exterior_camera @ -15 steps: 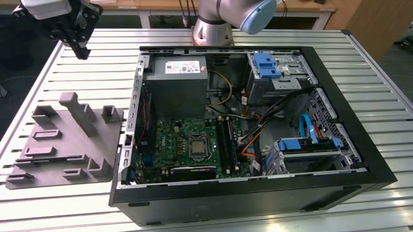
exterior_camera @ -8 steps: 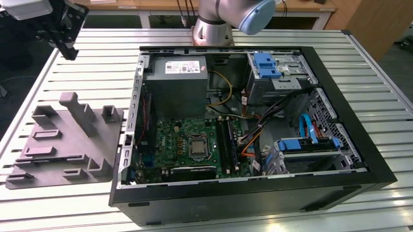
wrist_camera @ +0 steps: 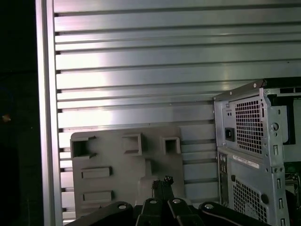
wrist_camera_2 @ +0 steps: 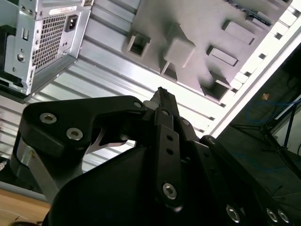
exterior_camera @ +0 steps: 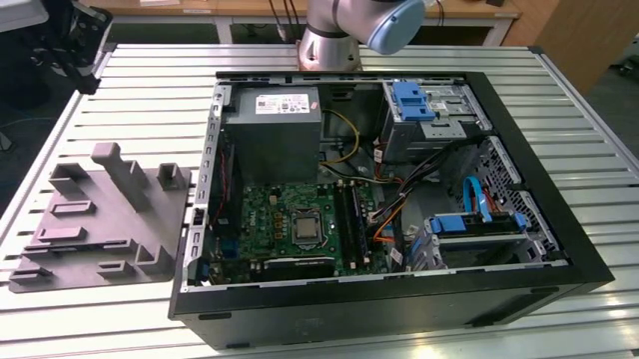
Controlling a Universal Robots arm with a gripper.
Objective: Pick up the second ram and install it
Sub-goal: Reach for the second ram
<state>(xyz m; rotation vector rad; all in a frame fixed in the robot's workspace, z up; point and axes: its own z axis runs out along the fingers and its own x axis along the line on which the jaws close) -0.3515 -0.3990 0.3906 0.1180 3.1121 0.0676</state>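
In the exterior view, an open computer case [exterior_camera: 589, 254] is seen lying on the slatted metal table [exterior_camera: 130, 90]. The arm [exterior_camera: 345, 30] rises at the far edge of the table. A green motherboard [exterior_camera: 289, 217] is laid out inside the case, with long black slot rails [exterior_camera: 349, 217] along its right side and a grey power supply [exterior_camera: 269, 127] beyond it. A grey holder tray [exterior_camera: 110, 224] is set on the table just beside the case, on the exterior view's left. A thin dark strip, taken to be the second ram [exterior_camera: 80, 245], is seen lodged along the near part of the tray.

In the second wrist view, the gripper [wrist_camera_2: 162, 96] is held above the table, well apart from the tray [wrist_camera_2: 197, 19]. Its fingers are pressed together at the tips and nothing is clamped between them. The dark stick [wrist_camera_2: 244, 8] is glimpsed at the tray's outer edge. The vented rear panel of the case [wrist_camera_2: 47, 37] is seen to one side.

In the first wrist view, the closed, empty fingertips [wrist_camera: 162, 182] are seen against the tray [wrist_camera: 117, 169], with the rear of the case [wrist_camera: 249, 141] beside it on the table [wrist_camera: 141, 70].
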